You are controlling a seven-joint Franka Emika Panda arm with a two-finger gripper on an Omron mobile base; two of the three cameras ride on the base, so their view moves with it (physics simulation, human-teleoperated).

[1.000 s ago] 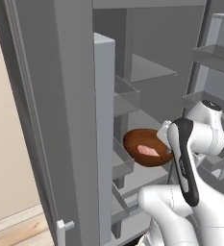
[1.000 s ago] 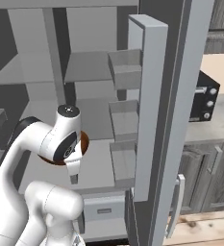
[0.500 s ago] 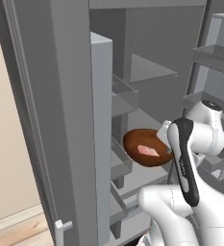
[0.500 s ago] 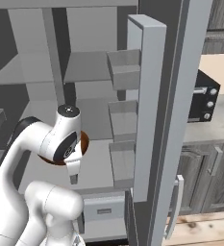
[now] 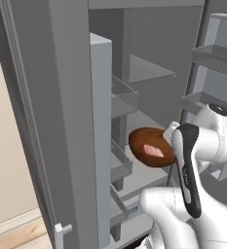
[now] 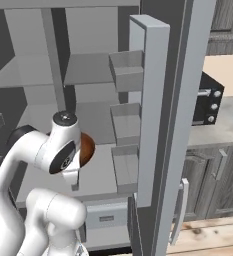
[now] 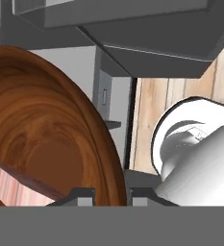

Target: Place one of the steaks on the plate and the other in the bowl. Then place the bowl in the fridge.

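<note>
My gripper (image 7: 112, 194) is shut on the rim of the reddish-brown bowl (image 7: 46, 129), with one fingertip inside the rim and one outside. The pale pink steak (image 7: 10, 186) lies inside the bowl. In the left base view the bowl (image 5: 150, 146) hangs tilted in front of the open grey fridge (image 5: 143, 73), level with a middle shelf, and the steak (image 5: 154, 151) shows in it. The right base view has the bowl (image 6: 87, 148) mostly hidden behind my arm, before the fridge's shelves (image 6: 88, 67). The plate and the brown steak are out of view.
Both fridge doors stand open, the left door (image 5: 61, 107) and right door (image 6: 160, 100) carrying racks (image 6: 124, 122) close on either side of my arm. A drawer (image 6: 105, 217) sits low in the fridge. A microwave (image 6: 208, 97) and wood cabinets (image 6: 223, 170) lie to the right.
</note>
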